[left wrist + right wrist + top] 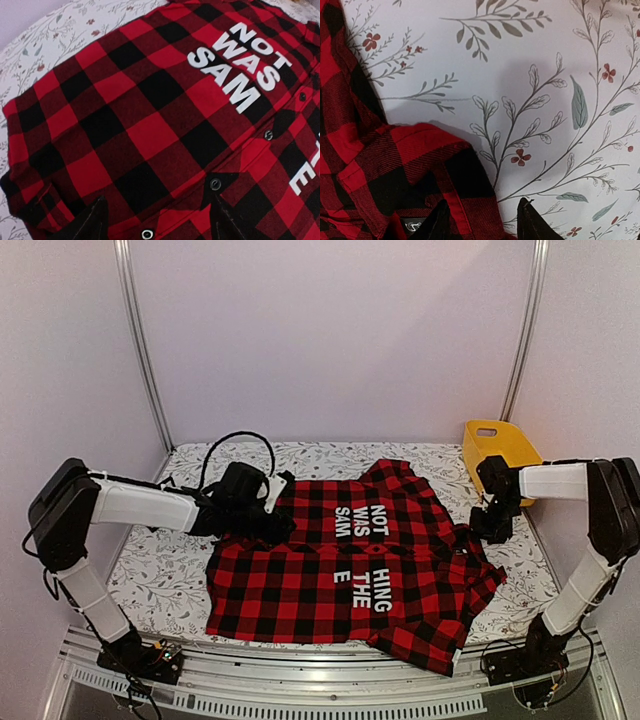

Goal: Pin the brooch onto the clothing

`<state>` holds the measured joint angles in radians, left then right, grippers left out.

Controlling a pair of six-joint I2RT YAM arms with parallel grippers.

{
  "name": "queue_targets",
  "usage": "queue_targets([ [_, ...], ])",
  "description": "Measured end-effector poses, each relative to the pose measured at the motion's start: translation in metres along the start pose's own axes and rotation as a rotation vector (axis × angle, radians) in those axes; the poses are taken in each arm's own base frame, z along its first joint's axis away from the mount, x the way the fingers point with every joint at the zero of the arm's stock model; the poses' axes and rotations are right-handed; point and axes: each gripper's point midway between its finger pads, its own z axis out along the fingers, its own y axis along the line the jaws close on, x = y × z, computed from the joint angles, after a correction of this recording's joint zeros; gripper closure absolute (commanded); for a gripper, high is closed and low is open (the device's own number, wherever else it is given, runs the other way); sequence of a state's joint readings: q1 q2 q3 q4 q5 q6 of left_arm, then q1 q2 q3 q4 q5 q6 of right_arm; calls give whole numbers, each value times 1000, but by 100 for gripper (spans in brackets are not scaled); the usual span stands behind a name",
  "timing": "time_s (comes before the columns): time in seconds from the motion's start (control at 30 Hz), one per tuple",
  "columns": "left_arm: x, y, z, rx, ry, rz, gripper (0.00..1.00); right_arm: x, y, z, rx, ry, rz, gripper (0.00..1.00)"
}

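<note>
The red-and-black checked shirt (pixel 350 570) lies spread on the table, white letters "NOT WAS SAME THE HING" facing up. My left gripper (pixel 272 518) hovers over the shirt's left part. In the left wrist view its jaws (pixel 155 226) are open and empty above the fabric (pixel 150 130), near the snap buttons (pixel 215 184). My right gripper (pixel 491 528) is at the shirt's right end by the collar. In the right wrist view it (pixel 484 226) is open, with the collar edge (pixel 470 190) lying between the fingers. No brooch shows in any view.
A yellow bin (pixel 497 444) stands at the back right corner, behind the right arm. The floral table cloth (pixel 160 570) shows left of the shirt and right of it (pixel 560 100). A black cable (pixel 235 440) loops above the left arm.
</note>
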<state>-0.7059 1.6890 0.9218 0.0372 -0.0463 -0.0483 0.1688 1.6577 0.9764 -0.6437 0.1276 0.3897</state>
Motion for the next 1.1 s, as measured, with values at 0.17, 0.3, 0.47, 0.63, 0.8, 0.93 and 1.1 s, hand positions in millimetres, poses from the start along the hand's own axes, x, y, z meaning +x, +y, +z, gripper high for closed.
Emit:
queue_targets([
  [0.17, 47, 19, 15, -107, 136, -74, 32, 9, 6, 18, -26, 31, 19, 86],
  [0.3, 75, 35, 22, -180, 206, -121, 32, -3, 12, 22, -39, 4, 27, 100],
  [0.47, 76, 50, 26, -219, 197, -175, 32, -15, 12, 24, -20, -18, 35, 100],
  [0.63, 70, 64, 34, -245, 176, -207, 32, -32, 13, 27, 3, -37, 33, 98],
  [0.8, 69, 66, 33, -249, 170, -222, 32, -33, 10, 27, 23, -33, 15, 79],
  [0.93, 60, 69, 17, -255, 154, -215, 28, -37, 5, 19, 52, -23, -7, 56],
  [1.1, 8, 104, -29, -301, 22, -274, 17, -71, 12, -23, 50, -122, -33, 38],
])
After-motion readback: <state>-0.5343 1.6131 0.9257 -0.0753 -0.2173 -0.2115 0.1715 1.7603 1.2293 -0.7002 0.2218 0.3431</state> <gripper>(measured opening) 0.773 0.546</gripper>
